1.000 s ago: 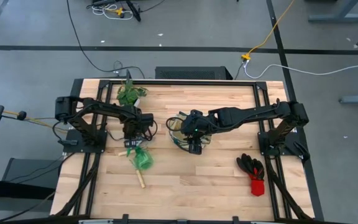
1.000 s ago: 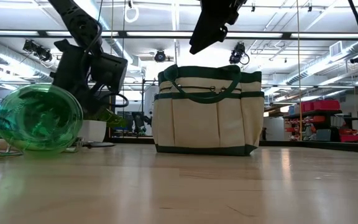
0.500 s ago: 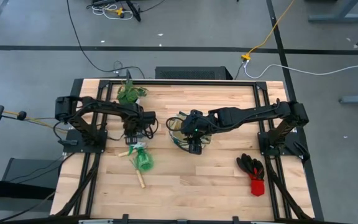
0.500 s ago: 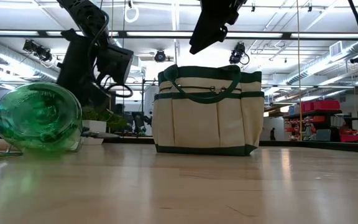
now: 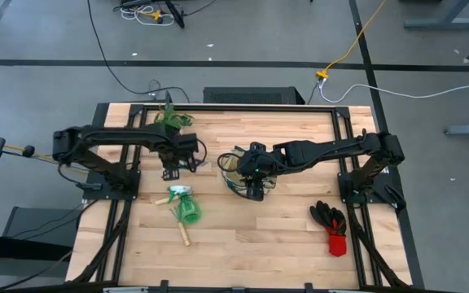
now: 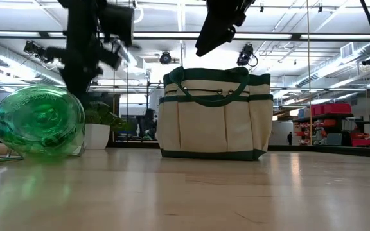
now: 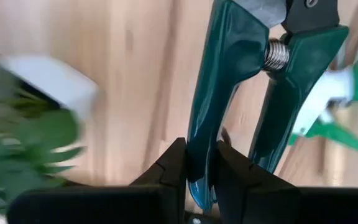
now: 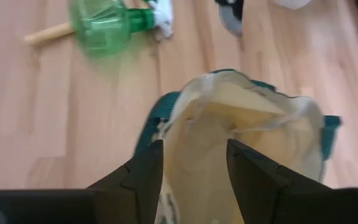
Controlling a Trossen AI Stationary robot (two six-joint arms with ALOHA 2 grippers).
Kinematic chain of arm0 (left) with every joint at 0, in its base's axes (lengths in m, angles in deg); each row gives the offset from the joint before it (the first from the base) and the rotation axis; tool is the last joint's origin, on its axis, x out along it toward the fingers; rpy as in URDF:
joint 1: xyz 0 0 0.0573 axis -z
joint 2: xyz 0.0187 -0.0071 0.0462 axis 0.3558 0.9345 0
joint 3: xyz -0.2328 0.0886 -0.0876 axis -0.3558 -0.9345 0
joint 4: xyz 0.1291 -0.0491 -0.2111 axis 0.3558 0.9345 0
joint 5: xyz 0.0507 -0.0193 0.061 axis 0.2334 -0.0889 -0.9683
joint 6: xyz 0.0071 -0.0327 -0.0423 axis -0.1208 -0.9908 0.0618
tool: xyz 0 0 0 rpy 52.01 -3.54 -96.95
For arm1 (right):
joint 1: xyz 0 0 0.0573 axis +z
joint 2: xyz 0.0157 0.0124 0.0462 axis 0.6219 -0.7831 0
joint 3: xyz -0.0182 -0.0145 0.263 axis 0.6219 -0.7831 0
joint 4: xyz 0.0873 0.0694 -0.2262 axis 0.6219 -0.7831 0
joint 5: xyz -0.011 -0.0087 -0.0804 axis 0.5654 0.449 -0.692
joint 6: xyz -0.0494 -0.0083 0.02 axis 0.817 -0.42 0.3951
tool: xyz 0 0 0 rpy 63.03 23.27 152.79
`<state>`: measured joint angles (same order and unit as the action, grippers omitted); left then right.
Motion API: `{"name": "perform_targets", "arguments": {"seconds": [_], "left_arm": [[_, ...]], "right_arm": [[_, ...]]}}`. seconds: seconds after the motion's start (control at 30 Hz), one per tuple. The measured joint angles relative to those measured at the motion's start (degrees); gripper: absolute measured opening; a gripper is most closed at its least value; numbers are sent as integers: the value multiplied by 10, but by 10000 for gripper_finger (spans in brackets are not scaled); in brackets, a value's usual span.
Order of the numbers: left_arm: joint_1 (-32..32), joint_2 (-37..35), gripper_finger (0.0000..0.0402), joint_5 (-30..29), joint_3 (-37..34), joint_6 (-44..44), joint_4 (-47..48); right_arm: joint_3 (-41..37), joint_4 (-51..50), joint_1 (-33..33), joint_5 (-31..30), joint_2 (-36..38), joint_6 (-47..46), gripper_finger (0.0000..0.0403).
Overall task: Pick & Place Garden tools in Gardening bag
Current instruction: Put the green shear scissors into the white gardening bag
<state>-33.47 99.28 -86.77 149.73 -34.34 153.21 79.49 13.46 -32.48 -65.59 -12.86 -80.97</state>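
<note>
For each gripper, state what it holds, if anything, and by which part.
The left gripper is shut on one green handle of the pruning shears. The right gripper holds nothing, open above the gardening bag.

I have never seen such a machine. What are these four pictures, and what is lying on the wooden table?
Two dark robot arms work at a wooden table. One camera looks down from above, one sits at table height, and one rides on each wrist. The left gripper is shut on green-handled pruning shears. The right gripper hangs open over the cream fabric bag with green trim. Also there: a round green bottle, black-and-red gloves and a small potted plant.
</note>
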Motion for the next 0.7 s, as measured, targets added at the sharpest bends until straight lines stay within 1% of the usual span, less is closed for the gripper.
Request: {"name": "perform_targets", "arguments": {"seconds": [0.2,0.3,0.4,0.5,0.6,0.7], "left_arm": [[0,-86,59,-25,30,-4,-15],[0,-121,59,-36,39,-13,-48],[0,-148,59,-39,40,-15,-102],[0,-164,59,-40,40,-15,-147],[0,-168,59,-47,40,-15,-181],[0,-168,59,-53,40,-8,-204]], "right_arm": [[0,18,0,-28,0,0,178],[0,51,0,-28,0,-1,178],[0,92,0,-28,0,-1,178],[0,136,0,-35,0,6,178],[0,172,0,-65,0,14,178],[0,202,-2,-107,0,22,178]]}}
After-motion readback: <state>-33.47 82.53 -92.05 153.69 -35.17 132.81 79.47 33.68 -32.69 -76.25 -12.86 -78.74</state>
